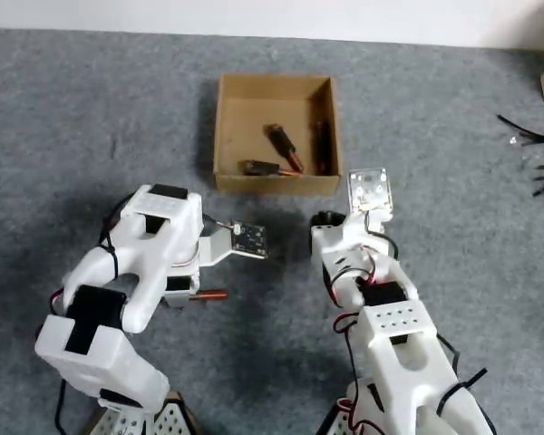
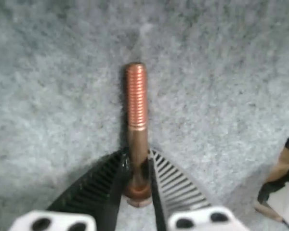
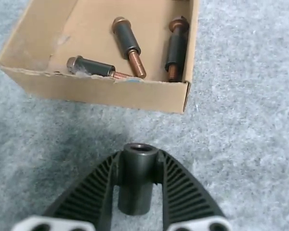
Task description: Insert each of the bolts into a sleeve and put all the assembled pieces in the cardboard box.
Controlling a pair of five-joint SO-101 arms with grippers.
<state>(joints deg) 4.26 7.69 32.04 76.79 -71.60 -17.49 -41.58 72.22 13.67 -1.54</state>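
Desk [image 1: 54, 109]: grey, fuzzy.
Box [image 1: 272, 183]: cardboard, far middle of desk, three assembled pieces [image 3: 127, 45] inside.
Left fingers [image 2: 98, 187]: clamped on bolt [image 2: 136, 110] near its head.
Right fingers [image 3: 183, 192]: clamped on sleeve [image 3: 135, 178], near box.

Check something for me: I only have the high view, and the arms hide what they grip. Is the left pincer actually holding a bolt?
Observer: Yes. The left pincer is shut on a copper-coloured bolt, gripped near its head, with the threaded end pointing away over the grey carpet.
Operator: And the right one?
Observer: The right pincer is shut on a dark sleeve, with its open end towards the cardboard box.
Operator: What is in the box?
Observer: Three assembled pieces, each with the bolt's threaded tip sticking out of its sleeve.
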